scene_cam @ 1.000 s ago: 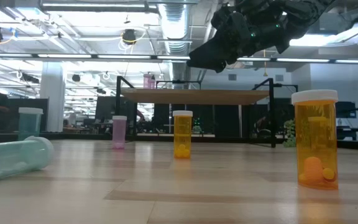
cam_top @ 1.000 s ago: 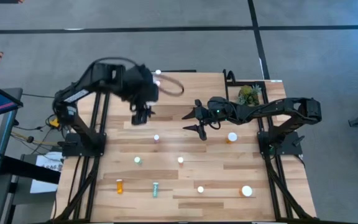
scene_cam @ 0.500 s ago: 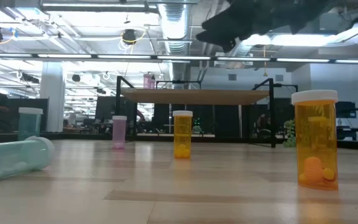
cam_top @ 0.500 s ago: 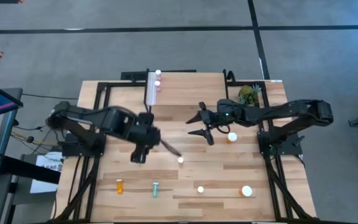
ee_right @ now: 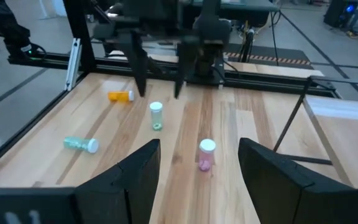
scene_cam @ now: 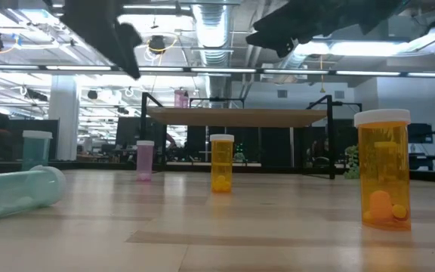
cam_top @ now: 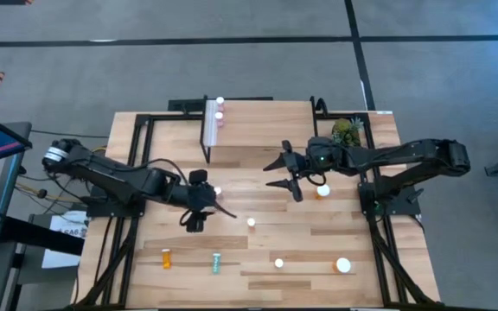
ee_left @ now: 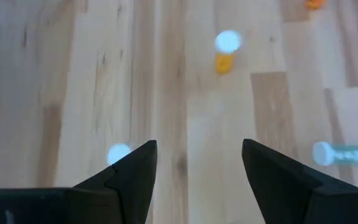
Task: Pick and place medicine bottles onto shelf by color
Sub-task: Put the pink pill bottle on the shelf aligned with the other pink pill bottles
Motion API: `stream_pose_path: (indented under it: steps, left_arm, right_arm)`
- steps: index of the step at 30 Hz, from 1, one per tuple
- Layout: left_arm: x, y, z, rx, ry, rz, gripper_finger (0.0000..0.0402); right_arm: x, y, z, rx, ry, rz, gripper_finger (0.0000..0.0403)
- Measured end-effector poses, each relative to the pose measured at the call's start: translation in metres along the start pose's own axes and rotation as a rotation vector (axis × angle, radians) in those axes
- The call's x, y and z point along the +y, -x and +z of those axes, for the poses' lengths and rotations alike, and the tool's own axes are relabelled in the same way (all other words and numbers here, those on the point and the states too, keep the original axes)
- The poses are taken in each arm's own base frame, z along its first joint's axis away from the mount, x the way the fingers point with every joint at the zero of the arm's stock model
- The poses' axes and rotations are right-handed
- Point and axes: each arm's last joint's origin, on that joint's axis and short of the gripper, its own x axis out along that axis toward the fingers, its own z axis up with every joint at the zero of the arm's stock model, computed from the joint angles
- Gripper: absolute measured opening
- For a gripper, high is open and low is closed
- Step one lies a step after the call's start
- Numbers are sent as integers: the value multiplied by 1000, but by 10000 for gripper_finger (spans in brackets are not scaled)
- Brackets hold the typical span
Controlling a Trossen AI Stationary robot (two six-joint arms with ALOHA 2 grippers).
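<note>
Left gripper [cam_top: 199,210] low over tabletop [cam_top: 353,242] centre-left, fingers spread, empty. Right gripper [cam_top: 284,177] hovers near wide orange bottle [cam_top: 322,190], fingers apart, empty. White-capped pink bottles [cam_top: 220,117] stand on light-wood shelf [cam_top: 258,125]. Teal bottle [cam_top: 216,263] lies on side near front edge.

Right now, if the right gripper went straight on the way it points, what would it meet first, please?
Probably the upright pink bottle, centred between the open right gripper fingers; depth is unclear.

White-capped medicine bottles [cam_top: 251,223] scattered on the table, teal one [cam_top: 216,263] lying down, two atop the light-wood shelf [cam_top: 258,131]
</note>
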Motion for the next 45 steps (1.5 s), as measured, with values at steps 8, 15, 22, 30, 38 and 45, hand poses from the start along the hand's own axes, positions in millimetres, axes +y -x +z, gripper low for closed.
stream_pose_path:
  steps: [8,15,22,30,38,45]
  left_arm:
    - [21,-26,-5,126,98,-15,224]
    - [44,-47,-4,259,100,-7,224]
    - [56,-53,-2,261,41,67,224]
    - [73,-58,-1,259,28,28,224]
    - [74,-58,1,236,34,-11,224]
    - [75,-61,17,248,12,-26,224]
  right_arm:
    - [-1,0,4,-45,12,-7,240]
    - [-1,0,4,-39,8,-6,240]
    - [0,0,3,-27,-2,-1,240]
    - [0,0,2,-24,-3,-1,240]
    - [0,0,2,-24,-3,-1,240]
    - [0,0,2,-25,-4,-2,240]
